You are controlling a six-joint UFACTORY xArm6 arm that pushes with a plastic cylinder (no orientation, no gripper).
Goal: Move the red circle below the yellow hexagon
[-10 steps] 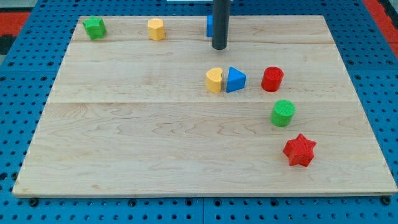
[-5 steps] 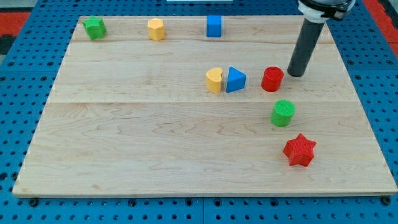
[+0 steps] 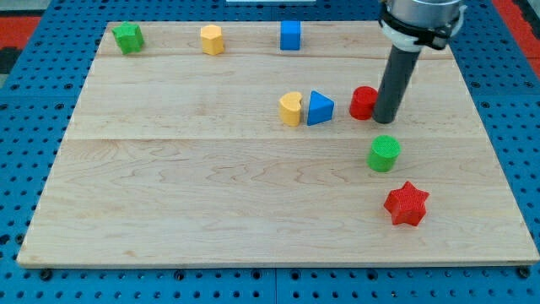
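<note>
The red circle (image 3: 363, 102) sits right of the board's middle, partly hidden by my rod. My tip (image 3: 387, 120) is against its right side, touching or nearly so. The yellow hexagon (image 3: 212, 40) stands near the view's top, left of centre, far up and left of the red circle.
A blue triangle (image 3: 320, 108) and a yellow heart (image 3: 291, 109) stand side by side just left of the red circle. A green circle (image 3: 384, 154) and a red star (image 3: 407, 203) lie below my tip. A blue square (image 3: 290, 35) and a green star (image 3: 128, 37) sit along the top edge.
My tip has swung from the top centre to the right, then down and left onto the red circle's right side. The red circle has shifted slightly left.
</note>
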